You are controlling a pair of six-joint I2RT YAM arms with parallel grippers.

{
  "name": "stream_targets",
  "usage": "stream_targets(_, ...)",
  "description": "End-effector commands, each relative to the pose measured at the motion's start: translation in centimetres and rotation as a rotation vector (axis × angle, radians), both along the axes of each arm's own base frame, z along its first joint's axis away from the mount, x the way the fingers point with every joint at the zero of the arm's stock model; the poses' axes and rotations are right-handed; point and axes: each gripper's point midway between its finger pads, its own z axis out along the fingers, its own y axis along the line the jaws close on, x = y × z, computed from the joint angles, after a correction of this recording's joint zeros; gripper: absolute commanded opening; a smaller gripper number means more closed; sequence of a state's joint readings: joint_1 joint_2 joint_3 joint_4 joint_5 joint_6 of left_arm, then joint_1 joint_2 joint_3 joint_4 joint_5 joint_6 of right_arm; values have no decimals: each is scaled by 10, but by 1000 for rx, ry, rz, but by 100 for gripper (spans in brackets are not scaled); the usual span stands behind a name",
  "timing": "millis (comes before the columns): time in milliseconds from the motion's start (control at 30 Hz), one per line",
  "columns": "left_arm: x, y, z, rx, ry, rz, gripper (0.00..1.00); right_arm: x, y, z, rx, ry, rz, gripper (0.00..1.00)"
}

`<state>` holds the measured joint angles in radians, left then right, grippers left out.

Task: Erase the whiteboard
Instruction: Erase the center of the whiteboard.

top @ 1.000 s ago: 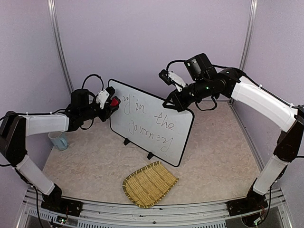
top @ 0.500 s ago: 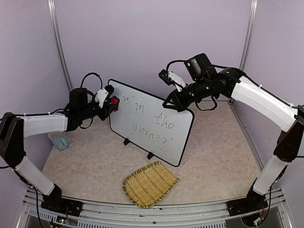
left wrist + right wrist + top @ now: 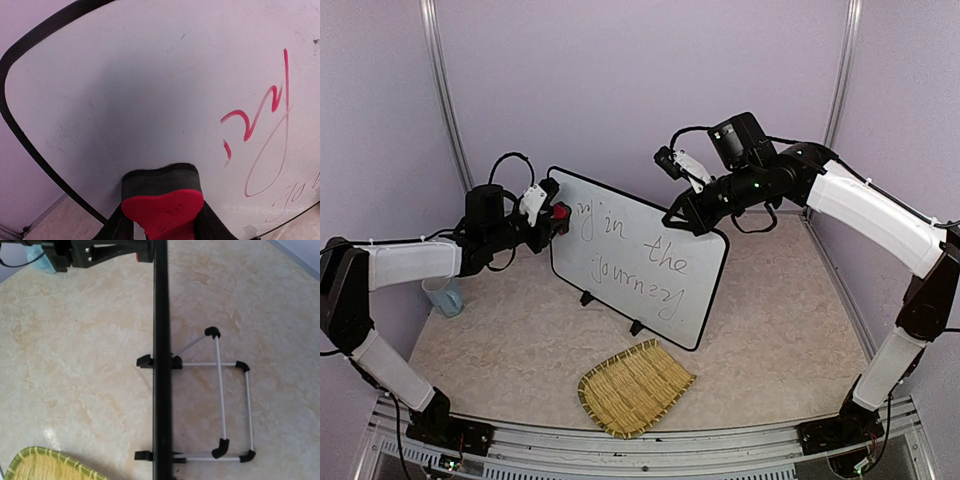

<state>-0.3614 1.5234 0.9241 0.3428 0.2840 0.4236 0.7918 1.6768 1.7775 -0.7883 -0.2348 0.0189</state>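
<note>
Top external view: erasure at an early stage; nearly all the handwriting is yet to be wiped.

A woven mat [image 3: 633,387] lies at the near edge of the bench [image 3: 780,320], a pale marbled surface. Behind it, mid-bench, the whiteboard [image 3: 620,215] stands upright on its feet, set at an angle. Its upper left corner is blank. The handwriting [image 3: 645,262] runs from there to the lower right, so most of the task is judged outstanding. The left pincer [image 3: 552,215] is clamped on a red-backed eraser [image 3: 561,213], with the felt at the board face just left of the first word. The right pincer [image 3: 682,220] is together at the top rim; a grip on the rim cannot be confirmed. A light blue cup [image 3: 444,296] stands at the left. Lilac walls enclose the cell.
</note>
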Motion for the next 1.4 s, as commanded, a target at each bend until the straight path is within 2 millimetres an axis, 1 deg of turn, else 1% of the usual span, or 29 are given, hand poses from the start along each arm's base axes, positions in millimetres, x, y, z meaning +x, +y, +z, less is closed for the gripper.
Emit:
stream_targets(0,-6,0,9,-28,0,1,40,-20,-2,-34,-96,90,49,0)
stream_targets(133,-8,-3,9,-44,10,-4,37,-20,-2,-36,-99,92,48,0)
stream_targets(233,-9,-4,8,-58,26,-2,32,-21,-2,-35,-98,91,47,0)
stream_targets(333,-11,-6,10,-85,44,-1,29,-20,-3,-34,-97,90,46,0)
stream_targets(667,-24,-19,34,-229,106,10,28,-20,-2,-34,-95,89,47,0)
stream_targets(700,-24,-20,38,-241,106,24,28,-20,-2,-34,-95,91,48,0)
stream_targets(800,-22,-22,41,-273,147,50,27,-20,-2,-34,-97,90,46,0)
stream_targets(867,-21,-26,42,-291,179,54,23,-20,-2,-35,-97,91,47,0)
stream_targets(967,-14,-28,43,-298,207,95,21,-20,-2,-33,-96,89,44,0)
stream_targets(1100,0,-23,40,-285,242,196,21,-20,-4,-34,-99,90,41,0)
stream_targets(1167,4,-27,33,-269,276,205,21,-20,-3,-34,-98,89,40,0)
stream_targets(1233,5,-34,26,-240,296,204,20,-20,-3,-35,-99,88,41,0)
stream_targets(1367,0,-47,7,-186,320,201,19,-19,-3,-36,-102,90,38,0)
